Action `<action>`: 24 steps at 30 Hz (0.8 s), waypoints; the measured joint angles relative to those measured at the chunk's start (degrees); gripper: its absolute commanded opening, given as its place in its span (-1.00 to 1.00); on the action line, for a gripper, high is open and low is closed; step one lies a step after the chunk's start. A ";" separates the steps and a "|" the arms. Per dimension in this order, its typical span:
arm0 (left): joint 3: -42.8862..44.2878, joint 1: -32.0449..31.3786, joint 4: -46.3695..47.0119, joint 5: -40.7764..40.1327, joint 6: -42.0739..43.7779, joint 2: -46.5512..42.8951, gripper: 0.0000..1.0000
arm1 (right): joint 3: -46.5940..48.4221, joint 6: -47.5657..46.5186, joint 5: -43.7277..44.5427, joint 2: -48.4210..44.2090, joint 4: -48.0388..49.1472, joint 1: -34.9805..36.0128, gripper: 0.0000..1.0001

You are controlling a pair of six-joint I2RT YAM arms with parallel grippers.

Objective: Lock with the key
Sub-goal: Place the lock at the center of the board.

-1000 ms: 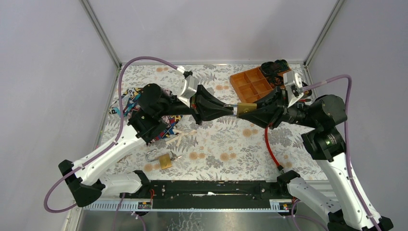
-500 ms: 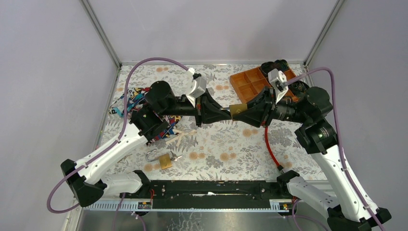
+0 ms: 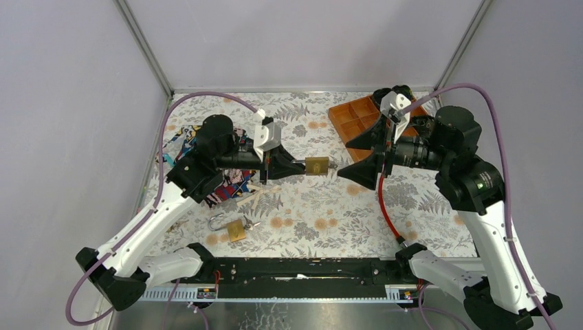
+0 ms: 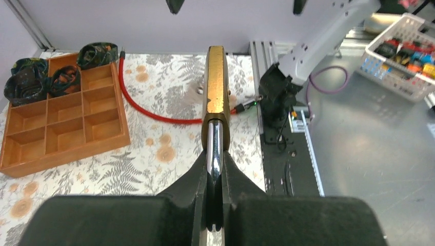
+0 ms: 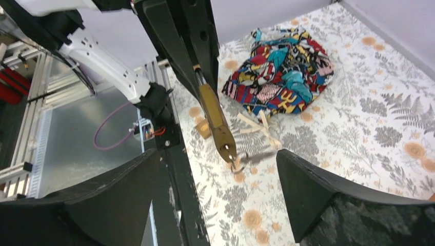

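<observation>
A brass padlock (image 3: pixel 317 166) hangs in the air above the middle of the table. My left gripper (image 3: pixel 297 167) is shut on its chrome shackle (image 4: pixel 214 146), with the brass body (image 4: pixel 215 77) sticking out ahead of the fingers. The key (image 5: pixel 230 152) sits in the bottom of the padlock (image 5: pixel 215 120), and its ring (image 5: pixel 239 164) dangles below. My right gripper (image 3: pixel 352 158) is open just right of the lock, facing the key end and touching nothing. In the right wrist view the wide-apart fingers (image 5: pixel 318 189) frame the lock from a short way off.
A second brass padlock (image 3: pixel 236 229) with an open shackle lies near the front left. A colourful cloth (image 3: pixel 230 182) lies under the left arm. An orange compartment tray (image 3: pixel 361 120) with dark rolled items stands at the back right. A red cable (image 3: pixel 385 206) runs across the mat.
My right gripper has opened and let go of the padlock's key end. The left gripper has drawn back left, keeping the padlock by its shackle.
</observation>
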 measured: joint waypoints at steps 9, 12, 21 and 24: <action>-0.15 -0.17 -10.64 -0.68 9.99 -1.88 -1.00 | 2.12 -10.19 -1.84 7.32 -10.86 1.20 0.60; -0.17 -0.17 -11.32 -0.74 10.99 -1.88 -1.00 | 1.01 -13.03 -2.21 9.44 -11.74 2.25 0.55; -0.17 -0.17 -12.00 -0.72 11.82 -1.73 -1.00 | -0.50 -17.03 -1.68 8.90 -12.55 7.65 -0.17; -0.17 -0.17 -12.02 -0.68 11.82 -1.66 -1.00 | -0.74 -17.59 -0.44 8.90 -12.63 8.37 -0.31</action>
